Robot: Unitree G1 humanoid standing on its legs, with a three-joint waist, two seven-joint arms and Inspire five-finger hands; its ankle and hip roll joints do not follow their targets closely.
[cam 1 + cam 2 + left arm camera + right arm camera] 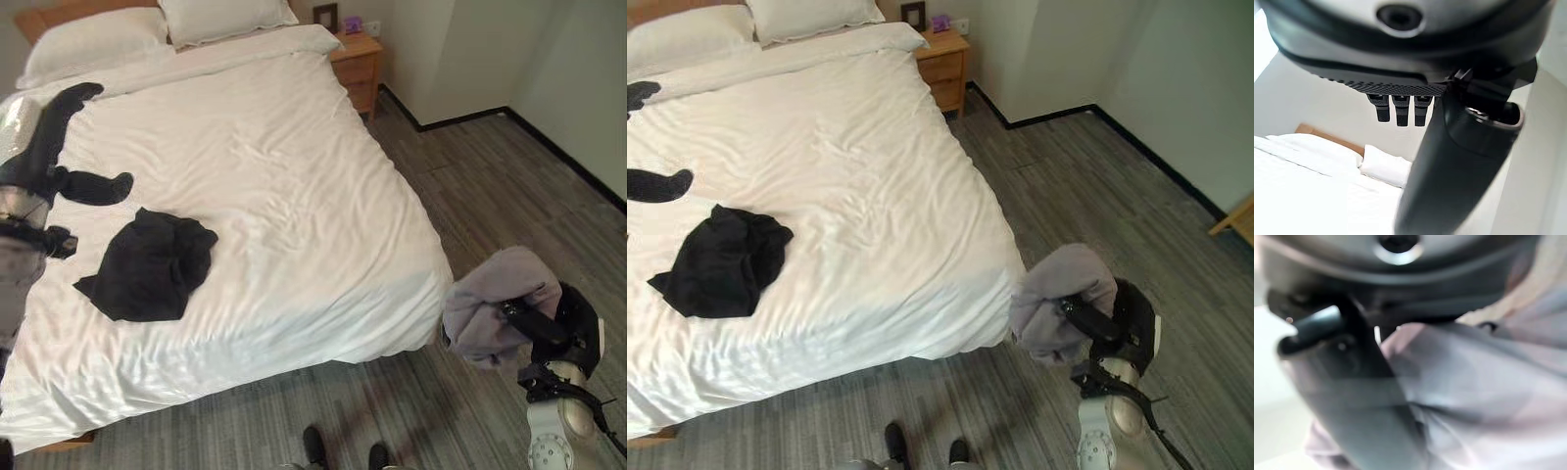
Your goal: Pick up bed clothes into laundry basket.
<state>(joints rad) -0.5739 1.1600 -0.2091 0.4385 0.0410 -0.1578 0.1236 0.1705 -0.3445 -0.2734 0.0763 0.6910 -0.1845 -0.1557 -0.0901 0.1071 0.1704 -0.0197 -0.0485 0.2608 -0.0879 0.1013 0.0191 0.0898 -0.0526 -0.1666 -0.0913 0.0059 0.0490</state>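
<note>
Right hand of mine hung off the bed's foot corner over the grey floor, its thumb and fingers curled into a bunched grey garment that draped from the grip, clear of the mattress. From the left eye I also saw my left hand raised above the white duvet, fingers straight and holding nothing, with a crumpled black garment lying on the duvet just beside and below it, untouched. Two pillows sat at the headboard and a wooden nightstand stood at the far corner. From the right eye the same grey bundle hung in my right hand near the bed's edge, and the black garment lay well apart from it; I could see no laundry basket in either eye view. My left wrist camera looked past straight, relaxed fingers and the thumb toward the pillows, nothing held. My right wrist camera showed grey cloth pressed against the thumb. I judged the step in hand to be picking up the black garment; the next move called for lowering my left hand to it and grasping it, with the grey piece still held in my right.
</note>
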